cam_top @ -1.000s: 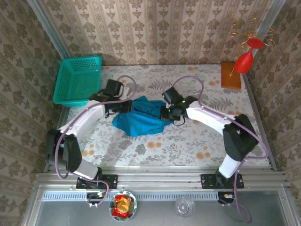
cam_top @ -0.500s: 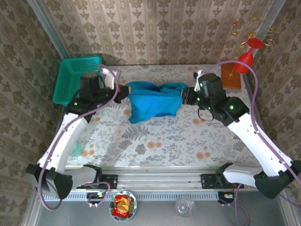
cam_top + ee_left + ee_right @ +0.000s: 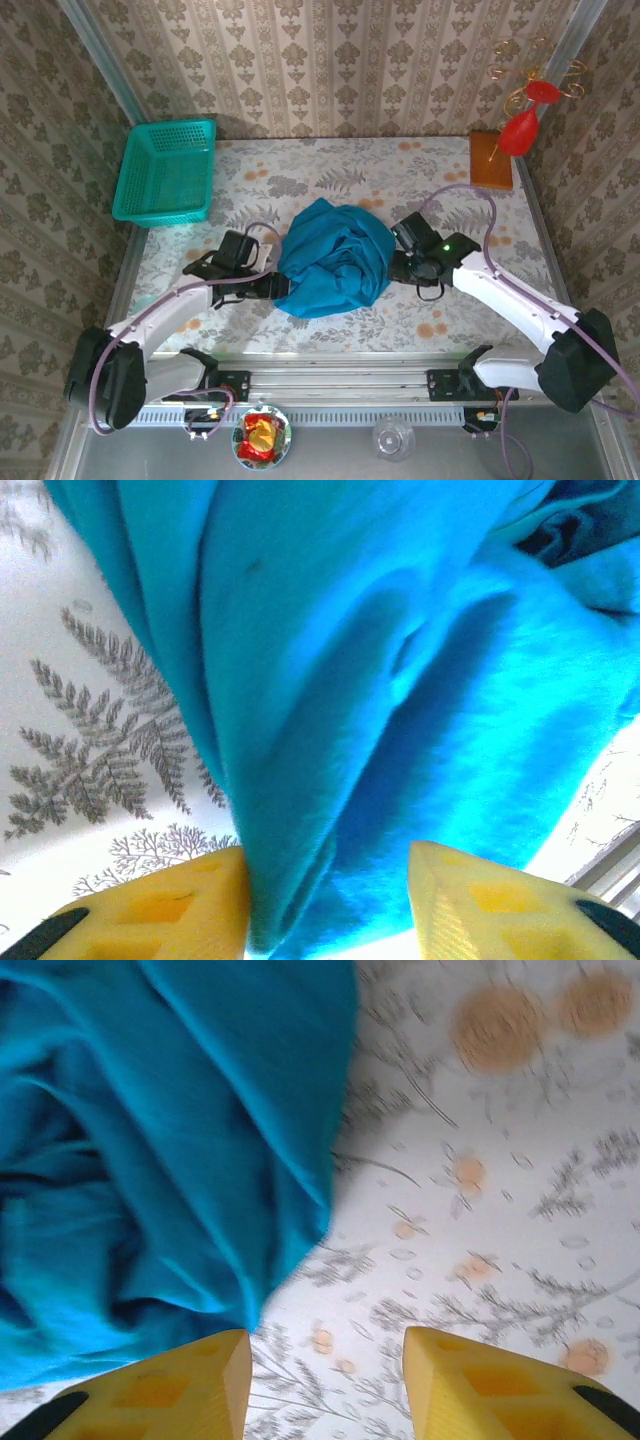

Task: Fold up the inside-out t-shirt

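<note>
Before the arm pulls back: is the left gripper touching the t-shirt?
Touching. The left wrist view shows the t-shirt sagging between the open jaws of the left gripper, a fold pressed against the inner face of one finger.

bright even light, blurred wrist views

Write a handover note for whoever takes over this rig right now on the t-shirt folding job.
Left gripper: open, with a fold of the t-shirt lying between its fingers.
Right gripper: open at the shirt's edge, nothing between its fingers.
T-shirt: a crumpled heap in the middle of the table, between the two grippers.
Done: no fold visible.
Left: spread it flat, then fold it.
</note>
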